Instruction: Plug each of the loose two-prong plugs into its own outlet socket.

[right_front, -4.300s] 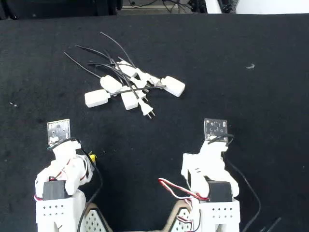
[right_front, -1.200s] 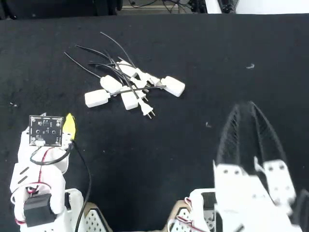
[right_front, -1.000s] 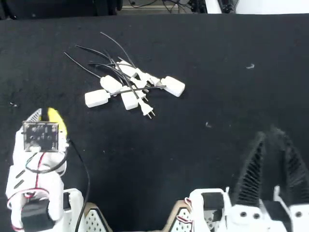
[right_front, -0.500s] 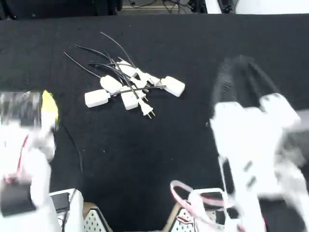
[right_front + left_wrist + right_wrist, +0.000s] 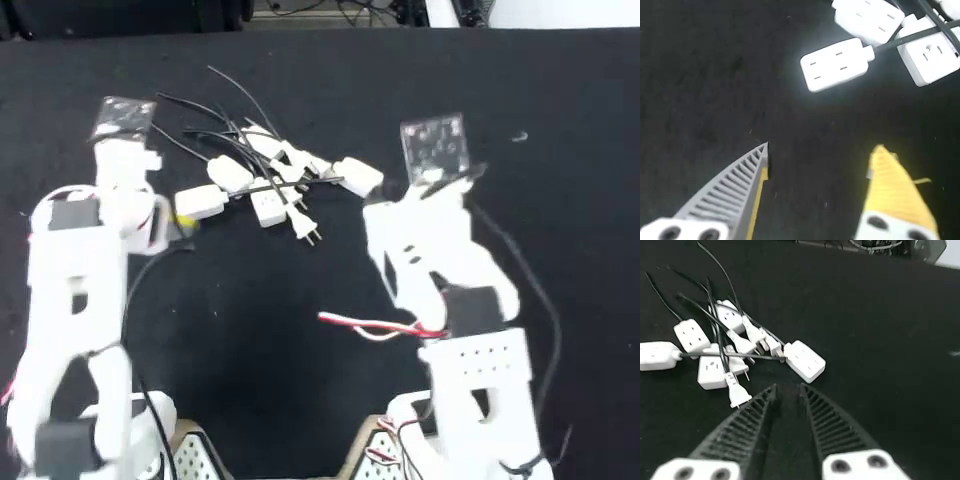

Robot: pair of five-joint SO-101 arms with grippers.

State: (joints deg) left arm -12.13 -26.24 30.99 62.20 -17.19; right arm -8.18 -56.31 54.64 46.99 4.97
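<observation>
A pile of white outlet sockets and two-prong plugs with black cords lies on the black mat. One socket (image 5: 358, 177) is at the pile's right end, another socket (image 5: 200, 203) at its left end. A loose plug (image 5: 305, 228) points its prongs toward the near side. My left gripper (image 5: 822, 146) is open and empty, a short way from the left-end socket (image 5: 837, 64). My right gripper (image 5: 787, 387) has its black fingers a narrow gap apart, empty, just short of the right-end socket (image 5: 805, 360) and beside a plug (image 5: 737, 394).
The left arm (image 5: 75, 260) stretches out along the pile's left side and the right arm (image 5: 430, 250) along its right side. Black cords (image 5: 215, 110) fan out from the pile toward the far side. Bare mat (image 5: 560, 120) lies right of the right arm.
Both arms have unfolded from their bases and stretched out toward the pile, one on each side. The pile itself has not moved.
</observation>
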